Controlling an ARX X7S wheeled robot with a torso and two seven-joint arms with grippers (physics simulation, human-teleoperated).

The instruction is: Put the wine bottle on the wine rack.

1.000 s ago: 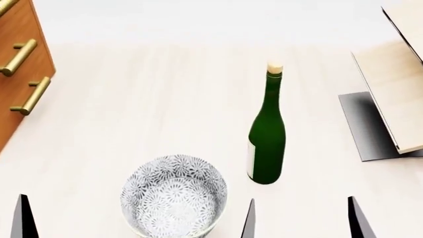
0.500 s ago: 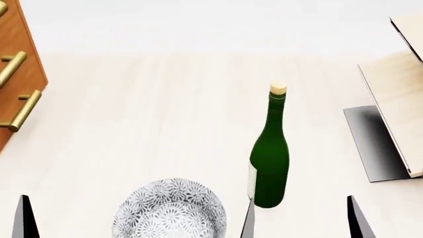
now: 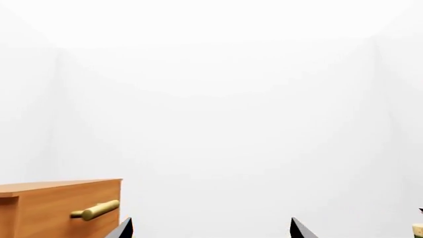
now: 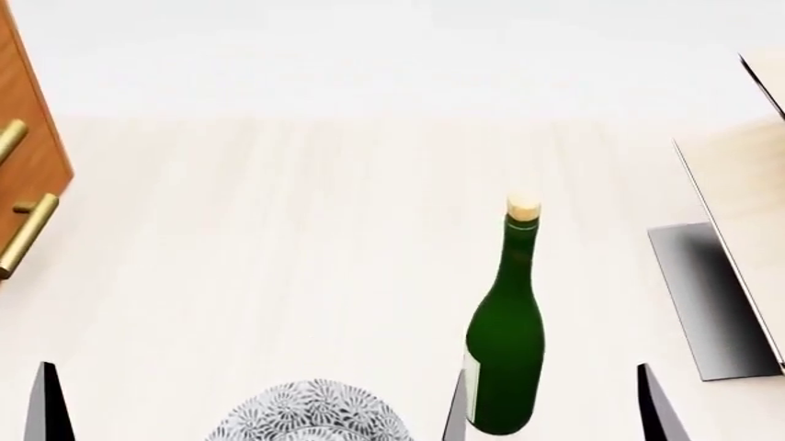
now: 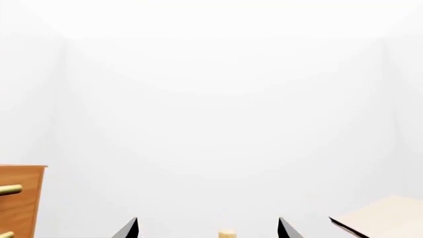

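The wine bottle stands upright on the pale table, dark green with a tan cork and a pale label. The wine rack, tilted light wood boards on a grey metal base, is at the right edge. My right gripper is open low in the head view, the bottle's foot just beyond its inner finger. In the right wrist view the cork shows between the open fingertips of the right gripper. My left gripper is open and empty; one fingertip shows in the head view.
A brown wooden drawer cabinet with brass handles stands at the left edge. A patterned bowl sits at the near edge, left of the bottle. The rack's corner and the cabinet show in the right wrist view.
The head view has shifted: bottle, bowl, cabinet and rack all slid lower in the picture. The bowl is now mostly cut off, and the bottle's foot sits lower in the picture than my right fingertips.
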